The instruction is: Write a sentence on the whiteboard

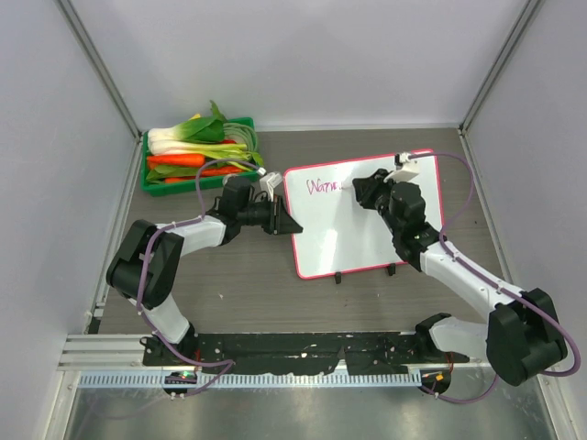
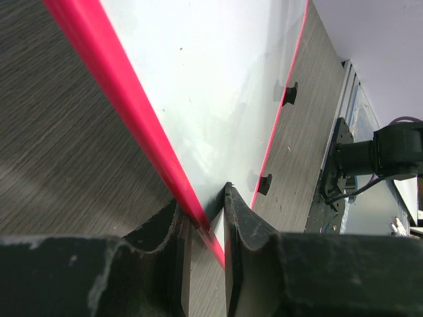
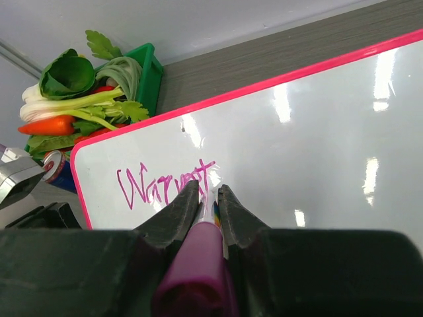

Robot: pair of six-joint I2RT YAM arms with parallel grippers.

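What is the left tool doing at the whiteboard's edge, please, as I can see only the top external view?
Observer: The left tool is clamped on the pink frame of the whiteboard, one finger on each side.
Operator: Thank you. Is the right tool holding anything?
Observer: Yes, the right tool is shut on a magenta marker, which points at the board.
Operator: How far along is the writing?
Observer: One pink word beginning with W; the marker sits at its end.
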